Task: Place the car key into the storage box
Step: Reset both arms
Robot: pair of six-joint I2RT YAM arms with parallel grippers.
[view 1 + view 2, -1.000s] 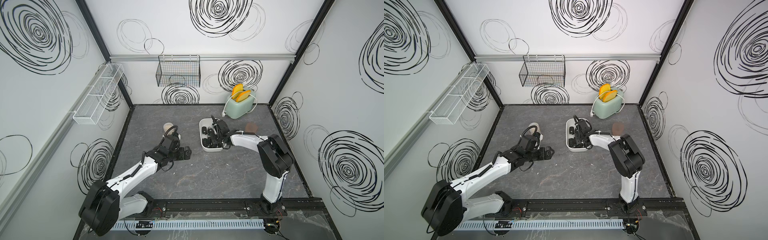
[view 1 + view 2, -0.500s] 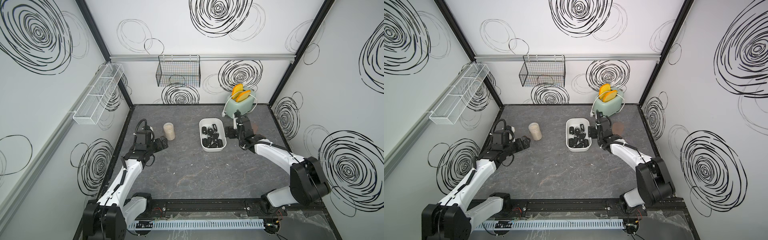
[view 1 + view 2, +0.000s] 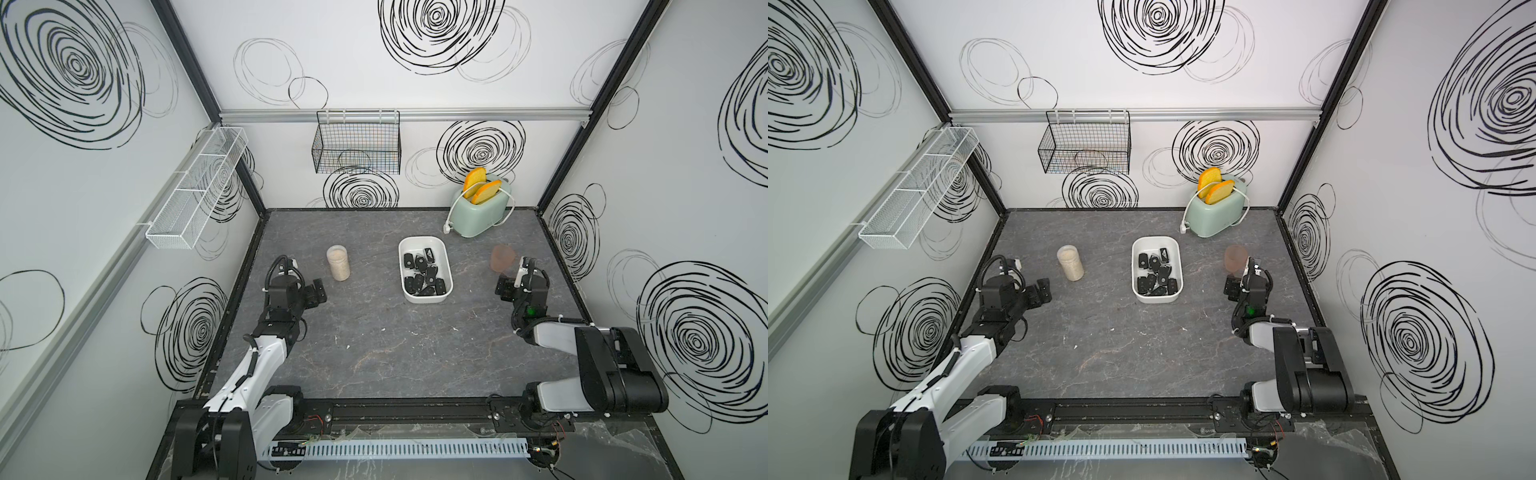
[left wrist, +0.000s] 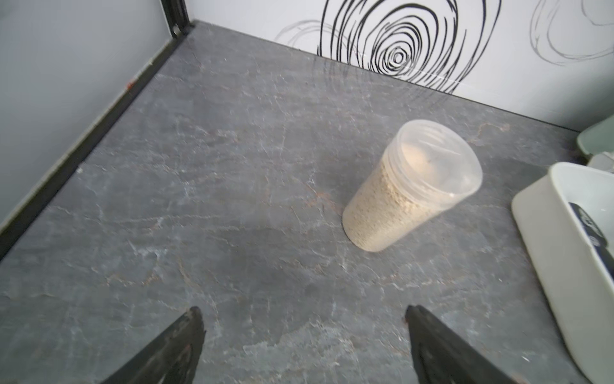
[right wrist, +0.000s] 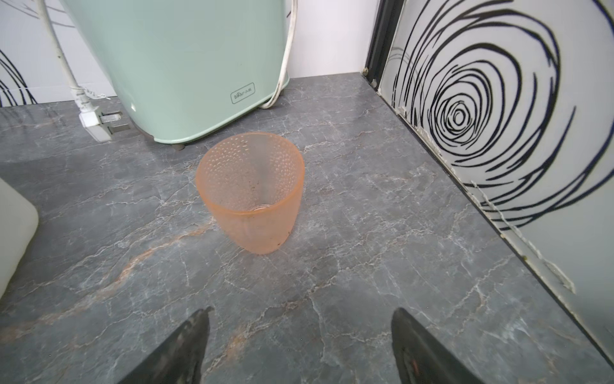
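Left gripper [image 3: 316,291], right gripper [image 3: 504,286] pulling back from storage box [image 3: 420,238], both gaping wide, holding nothing. Car keys [image 3: 420,264] lying inside; task looking finished.

This is looking like a robot lab that is playing at being a kitchen. Two robot arms, the left arm [image 3: 266,357] and the right arm [image 3: 598,361], are sitting on a black rail [image 3: 399,409] at the front of a small booth. White walls [image 3: 353,62] are standing all around, with big black scribbled swirls running over them. Black metal posts [image 3: 582,137] are holding the corners. Kitchen things are standing on the grey stone-look floor [image 3: 374,353]: a green toaster [image 3: 482,214] holding toast [image 3: 486,192], a jar [image 3: 338,264], a pink cup [image 3: 503,257] and a white storage box [image 3: 420,239]. A black wire basket [image 3: 357,147] and a white mesh tray [image 3: 195,195] are hanging on the walls.
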